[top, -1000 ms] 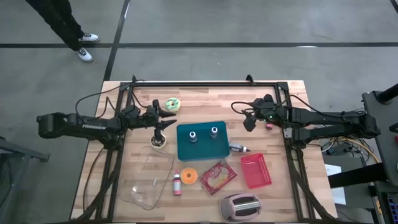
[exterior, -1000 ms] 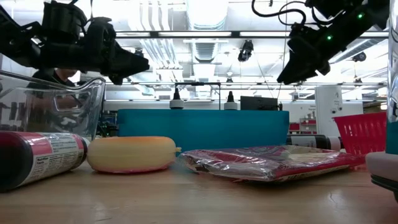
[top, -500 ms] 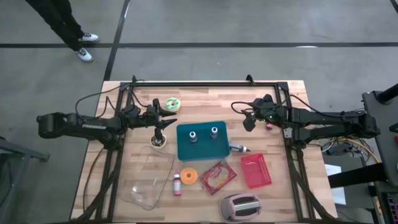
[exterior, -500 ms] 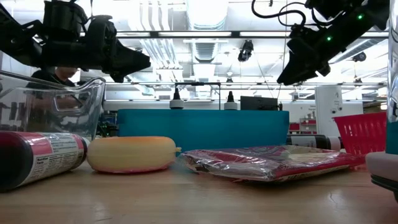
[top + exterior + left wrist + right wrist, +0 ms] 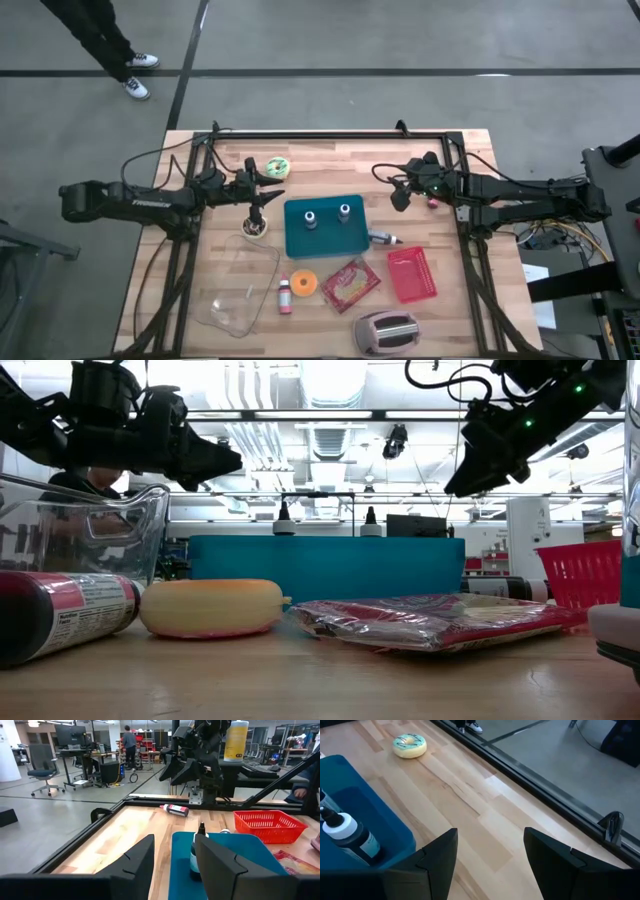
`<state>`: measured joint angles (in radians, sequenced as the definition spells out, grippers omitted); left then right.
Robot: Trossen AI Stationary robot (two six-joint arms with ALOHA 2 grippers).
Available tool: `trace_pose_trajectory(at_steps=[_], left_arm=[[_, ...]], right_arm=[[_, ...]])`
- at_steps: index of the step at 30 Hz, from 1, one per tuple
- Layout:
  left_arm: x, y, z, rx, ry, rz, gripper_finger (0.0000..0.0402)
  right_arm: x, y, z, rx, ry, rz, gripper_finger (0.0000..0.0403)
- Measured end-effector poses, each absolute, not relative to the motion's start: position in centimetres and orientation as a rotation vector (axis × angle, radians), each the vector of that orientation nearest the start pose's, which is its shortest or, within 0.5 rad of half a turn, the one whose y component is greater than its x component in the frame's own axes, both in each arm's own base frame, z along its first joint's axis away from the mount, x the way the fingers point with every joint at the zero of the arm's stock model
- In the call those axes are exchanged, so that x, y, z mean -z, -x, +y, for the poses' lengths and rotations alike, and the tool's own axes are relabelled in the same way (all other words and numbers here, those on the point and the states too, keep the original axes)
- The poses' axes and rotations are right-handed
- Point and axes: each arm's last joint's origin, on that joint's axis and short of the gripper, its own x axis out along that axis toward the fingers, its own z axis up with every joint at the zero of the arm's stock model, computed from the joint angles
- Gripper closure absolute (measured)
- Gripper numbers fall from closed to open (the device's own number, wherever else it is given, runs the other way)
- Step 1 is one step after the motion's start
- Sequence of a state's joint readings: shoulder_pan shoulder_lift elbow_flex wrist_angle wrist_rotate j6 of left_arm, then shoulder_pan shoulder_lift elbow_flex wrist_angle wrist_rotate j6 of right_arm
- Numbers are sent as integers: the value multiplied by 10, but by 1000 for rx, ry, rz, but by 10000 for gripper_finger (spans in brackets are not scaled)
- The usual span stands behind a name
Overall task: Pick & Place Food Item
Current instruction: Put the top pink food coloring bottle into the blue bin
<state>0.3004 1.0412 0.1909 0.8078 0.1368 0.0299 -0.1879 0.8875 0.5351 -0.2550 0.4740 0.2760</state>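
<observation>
A green-iced donut (image 5: 278,166) lies flat on the far left of the table and also shows in the right wrist view (image 5: 410,746). An orange-yellow round piece (image 5: 304,282) and a red packet (image 5: 350,284) lie near the front, and the low view shows the round piece (image 5: 212,608) and the packet (image 5: 430,620). My left gripper (image 5: 268,195) hovers open and level beside the teal tray's (image 5: 325,227) left edge, holding nothing (image 5: 175,870). My right gripper (image 5: 398,197) hangs open above the bare wood right of the tray, tipped downward, empty (image 5: 490,865).
Two small bottles (image 5: 310,218) stand on the teal tray. A clear glass container (image 5: 240,290), a pink bottle (image 5: 285,295), a red basket (image 5: 412,275) and a toaster (image 5: 385,333) fill the front. A small round donut (image 5: 254,228) sits below the left gripper. A black frame (image 5: 330,135) rims the table.
</observation>
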Motion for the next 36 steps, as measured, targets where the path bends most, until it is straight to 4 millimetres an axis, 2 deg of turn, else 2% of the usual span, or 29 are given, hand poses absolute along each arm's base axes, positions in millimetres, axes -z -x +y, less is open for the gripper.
trace_pose_trajectory(at_steps=[16, 22, 28, 36], left_arm=[[-183, -182, 53, -173, 63, 36, 257], [-182, -182, 53, -188, 98, 42, 257], [-180, -182, 53, -187, 65, 61, 257], [-180, -182, 53, -187, 50, 66, 257]], right_arm=[[-221, -176, -47, 739, -230, 525, 181], [-224, -179, -48, 782, -291, 456, 181], [-222, -178, -48, 812, -330, 461, 182], [-231, -154, -48, 1004, -459, 732, 182]])
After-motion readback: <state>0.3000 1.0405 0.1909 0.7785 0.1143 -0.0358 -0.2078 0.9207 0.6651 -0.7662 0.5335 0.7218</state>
